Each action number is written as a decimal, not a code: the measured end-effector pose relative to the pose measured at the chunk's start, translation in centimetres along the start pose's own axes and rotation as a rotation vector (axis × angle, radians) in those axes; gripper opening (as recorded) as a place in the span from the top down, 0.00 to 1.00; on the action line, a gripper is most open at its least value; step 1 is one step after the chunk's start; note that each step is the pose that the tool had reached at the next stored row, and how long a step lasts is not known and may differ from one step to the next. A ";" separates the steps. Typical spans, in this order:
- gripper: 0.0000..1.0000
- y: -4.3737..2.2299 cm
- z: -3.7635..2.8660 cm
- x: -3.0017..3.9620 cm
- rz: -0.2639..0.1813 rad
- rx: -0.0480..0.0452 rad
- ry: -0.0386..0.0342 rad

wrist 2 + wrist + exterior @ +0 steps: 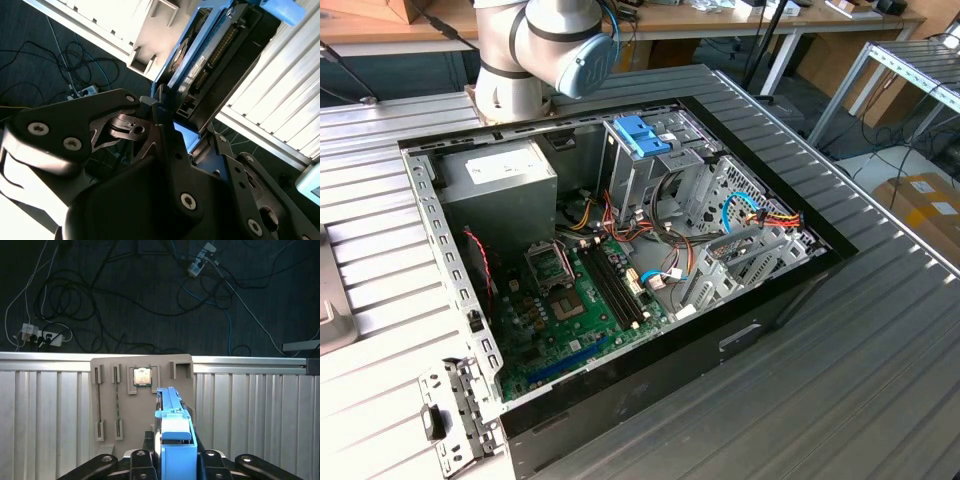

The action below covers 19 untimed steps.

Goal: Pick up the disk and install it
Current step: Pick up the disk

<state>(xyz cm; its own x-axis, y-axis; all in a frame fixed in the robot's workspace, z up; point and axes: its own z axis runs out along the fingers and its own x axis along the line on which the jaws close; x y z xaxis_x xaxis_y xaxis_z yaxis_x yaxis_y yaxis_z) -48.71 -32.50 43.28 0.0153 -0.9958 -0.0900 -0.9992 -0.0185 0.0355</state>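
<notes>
Behind the computer case (650, 390), at its power supply (500, 185) corner, exterior view: arm (535, 45) base stands on the slatted surface (880, 380). Shoulder joints are stacked upright and the links head off away from the case, not over it. Case lies open side up. Drive cage (650, 180) with a blue clip (642, 135) sits at the case's far wall, with loose cables (760, 215) just beside the cage.

Second wrist view: gripper (175, 117) is clamped on the disk (210, 50), black fingers on either side of it near one end. Disk juts out past the fingertips, circuit-board face and blue rail showing. Wrist is angled, so the disk runs diagonally over the surface edge with floor cables beyond.

First wrist view: disk is edge-on between the finger links, blue rail toward the camera. A beige tray (107, 405) holding a processor chip (142, 376) lies under it. Disk looks lifted off the tray, height unclear.

Judgement: pick done, disk well apart from the case, install not done. To do the carry well:
- Firm, centred grip so the long overhang can't pivot.
- Rails square to the cage opening.
- Path clear of the cables beside the cage.
</notes>
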 end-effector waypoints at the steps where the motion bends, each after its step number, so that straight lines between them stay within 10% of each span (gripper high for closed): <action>1: 0.63 0.01 -0.01 -0.04 0.000 0.0000 -0.0001; 19: 0.63 0.20 -2.33 -0.29 0.000 0.0056 -0.0014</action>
<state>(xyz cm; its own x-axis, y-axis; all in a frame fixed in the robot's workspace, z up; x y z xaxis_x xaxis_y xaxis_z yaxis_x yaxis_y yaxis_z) -48.83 -32.43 45.64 0.0157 -0.9957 -0.0915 -0.9994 -0.0185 0.0299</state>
